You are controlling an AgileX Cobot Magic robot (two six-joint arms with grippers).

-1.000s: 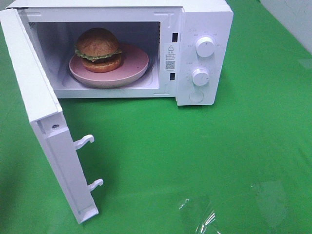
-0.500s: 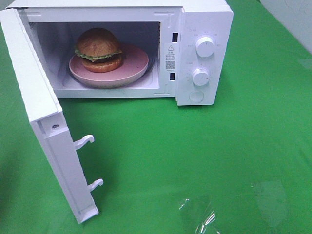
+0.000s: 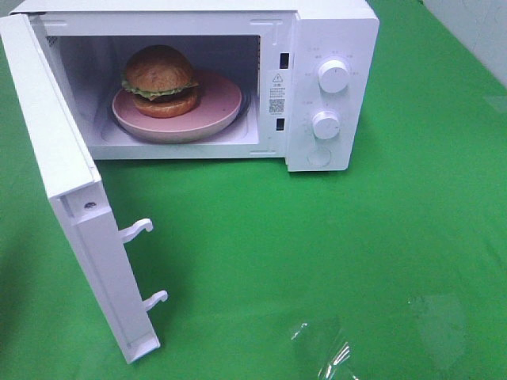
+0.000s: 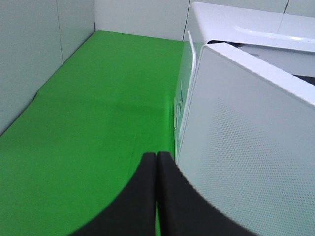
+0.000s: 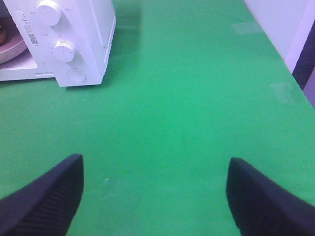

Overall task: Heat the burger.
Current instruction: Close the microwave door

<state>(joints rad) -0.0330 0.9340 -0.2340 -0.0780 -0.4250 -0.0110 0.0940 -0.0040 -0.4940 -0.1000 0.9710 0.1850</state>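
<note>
Green cloth [image 3: 317, 253] lies bare along the front edge. Door [image 3: 79, 214] is swung wide toward the front-left corner.

Risk: left gripper [image 4: 156, 158], fingers pressed together with nothing between them, sits just beside the door's outer face; contact cannot be told. A glancing or off-line push could skid the microwave [image 3: 333, 32] on the cloth instead of latching it. Plate [image 3: 218, 103] rim lies near the cavity mouth and may foul the closing door.

Burger [image 3: 158, 79] sits on the plate inside the cavity, toward the far-left corner.

Right gripper [image 5: 155, 164] is spread wide and empty, over the cloth toward the right edge. It faces bare cloth, well apart from the lower knob.
</note>
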